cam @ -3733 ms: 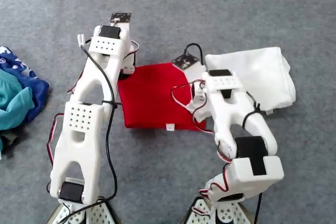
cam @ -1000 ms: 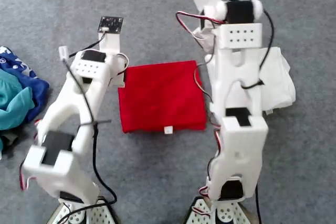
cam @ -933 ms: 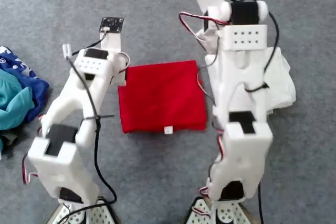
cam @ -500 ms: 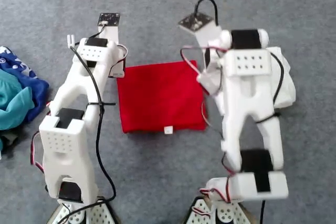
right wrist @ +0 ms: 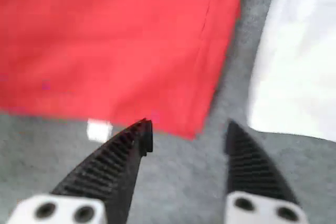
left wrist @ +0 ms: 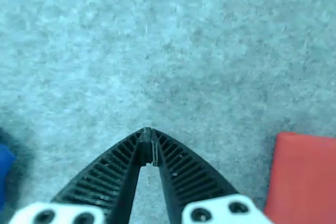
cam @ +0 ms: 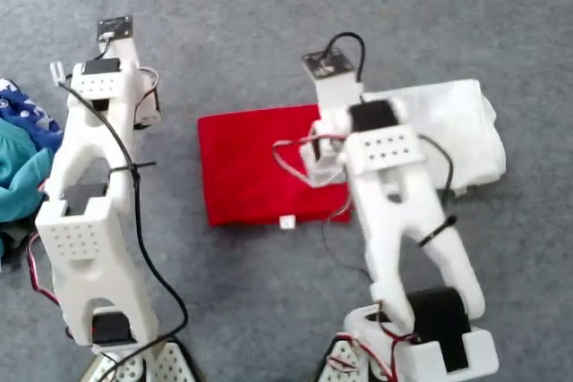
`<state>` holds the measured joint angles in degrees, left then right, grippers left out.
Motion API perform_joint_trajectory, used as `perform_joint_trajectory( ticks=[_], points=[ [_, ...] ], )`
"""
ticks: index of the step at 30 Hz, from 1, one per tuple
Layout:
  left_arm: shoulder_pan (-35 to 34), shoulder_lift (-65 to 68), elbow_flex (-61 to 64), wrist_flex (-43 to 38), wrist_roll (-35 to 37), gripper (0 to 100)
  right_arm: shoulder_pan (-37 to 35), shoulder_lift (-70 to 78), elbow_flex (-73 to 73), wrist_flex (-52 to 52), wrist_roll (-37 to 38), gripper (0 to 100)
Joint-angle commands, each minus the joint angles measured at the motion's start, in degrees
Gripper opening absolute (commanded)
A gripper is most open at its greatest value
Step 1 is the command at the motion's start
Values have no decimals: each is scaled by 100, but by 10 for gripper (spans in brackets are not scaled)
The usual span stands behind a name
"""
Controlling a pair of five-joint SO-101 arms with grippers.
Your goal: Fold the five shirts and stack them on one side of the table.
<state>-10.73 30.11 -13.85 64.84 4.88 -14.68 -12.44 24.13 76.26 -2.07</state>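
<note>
From above, the folded red shirt [cam: 260,167] lies mid-table, just beside the folded white shirt [cam: 448,131]. My left gripper [left wrist: 147,148] is clenched empty over bare table [left wrist: 157,51], out of the way. My right gripper [right wrist: 188,129] gapes over the red shirt's corner, likely to lift it for stacking.

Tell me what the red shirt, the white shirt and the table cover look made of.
Red shirt: matte cloth, probably cotton knit; it lies flat with folded edges. White shirt: similar matte cloth, softly creased. Table cover: grey felt or low carpet, by its fuzzy, flecked surface.
</note>
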Motion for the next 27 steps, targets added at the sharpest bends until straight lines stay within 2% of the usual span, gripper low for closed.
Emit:
perform_joint_trajectory(
  ticks=[1,5,9,15,27],
  points=[
    [-22,-35,-215,-123,-26,30,-466,-57,391,-941,-1020,349],
    [-31,-35,-215,-149,-193,30,-519,479,338,-1345,-2040,366],
    [-22,-35,-215,-158,-193,30,-527,1147,-110,-1327,-2637,402],
    [-31,-35,-215,-158,-202,30,-510,1807,-629,-949,-3174,410],
    [-13,-35,-31,-343,-176,30,-519,3116,-1024,-967,-3815,407]
  ],
)
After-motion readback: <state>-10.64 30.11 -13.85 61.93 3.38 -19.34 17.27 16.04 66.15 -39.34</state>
